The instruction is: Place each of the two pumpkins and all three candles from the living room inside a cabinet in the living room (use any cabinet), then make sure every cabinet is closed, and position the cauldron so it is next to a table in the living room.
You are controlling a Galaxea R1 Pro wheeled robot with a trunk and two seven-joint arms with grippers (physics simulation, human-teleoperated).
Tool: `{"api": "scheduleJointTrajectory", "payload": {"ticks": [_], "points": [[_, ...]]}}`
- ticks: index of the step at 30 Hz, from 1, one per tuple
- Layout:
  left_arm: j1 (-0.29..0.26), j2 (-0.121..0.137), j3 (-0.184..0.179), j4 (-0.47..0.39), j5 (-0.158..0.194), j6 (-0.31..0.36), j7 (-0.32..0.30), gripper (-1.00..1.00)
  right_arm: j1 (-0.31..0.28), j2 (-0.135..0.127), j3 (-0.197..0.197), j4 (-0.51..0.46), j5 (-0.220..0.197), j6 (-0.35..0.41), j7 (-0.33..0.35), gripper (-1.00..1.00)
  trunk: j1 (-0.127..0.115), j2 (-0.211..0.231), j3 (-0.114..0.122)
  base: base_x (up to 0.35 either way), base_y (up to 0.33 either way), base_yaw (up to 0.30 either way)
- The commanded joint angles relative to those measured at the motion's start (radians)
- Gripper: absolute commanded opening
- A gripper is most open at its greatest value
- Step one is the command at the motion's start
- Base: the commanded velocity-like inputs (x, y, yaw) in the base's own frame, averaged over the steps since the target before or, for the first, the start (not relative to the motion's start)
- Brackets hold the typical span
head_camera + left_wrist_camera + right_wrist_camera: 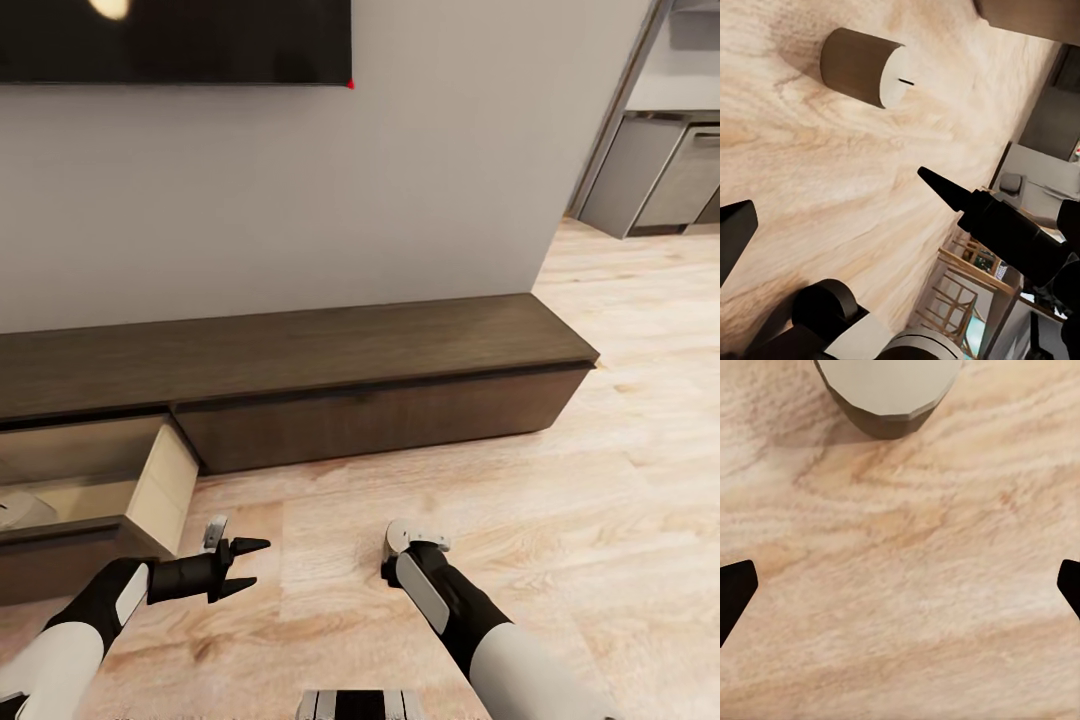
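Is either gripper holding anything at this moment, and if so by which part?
Nothing is held. The left gripper and the right gripper are both open over the wood floor, each with a candle standing ahead, untouched.

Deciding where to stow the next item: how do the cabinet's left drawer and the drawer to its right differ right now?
The left drawer is pulled out over the floor, its pale inner walls exposed; the right drawer sits shut, flush under the cabinet top. The left one shows something pale inside, too cropped to identify; the right one's contents are hidden. Both have dark-brown, handleless fronts.
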Motion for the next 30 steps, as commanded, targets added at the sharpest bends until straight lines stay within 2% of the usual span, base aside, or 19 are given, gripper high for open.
{"api": "scheduleJointTrajectory", "payload": {"ticks": [1,11,21,30], "points": [[0.0,0.0,0.0,0.0,0.0,0.0,0.0,1.0,0.0,0.0,0.0,0.0,0.0,0.0,0.0,1.0,0.0,0.0,-0.004,0.0,0.0,0.0],[0.0,0.002,0.0,0.0,0.0,0.0,-0.001,1.0,0.0,0.003,0.002,-0.001,0.001,-0.002,0.0,1.0,0.005,-0.003,-0.043,0.0,0.0,0.0],[0.0,0.002,0.001,0.0,0.0,0.0,-0.001,1.0,0.001,0.006,0.002,-0.001,0.001,-0.002,0.0,1.0,0.005,-0.003,-0.043,0.012,0.0,0.0],[0.001,0.002,-0.001,0.0,0.0,-0.001,0.0,1.0,0.001,0.009,0.002,-0.001,0.002,-0.002,0.0,1.0,0.005,-0.003,-0.043,0.275,-0.007,0.0]]}}
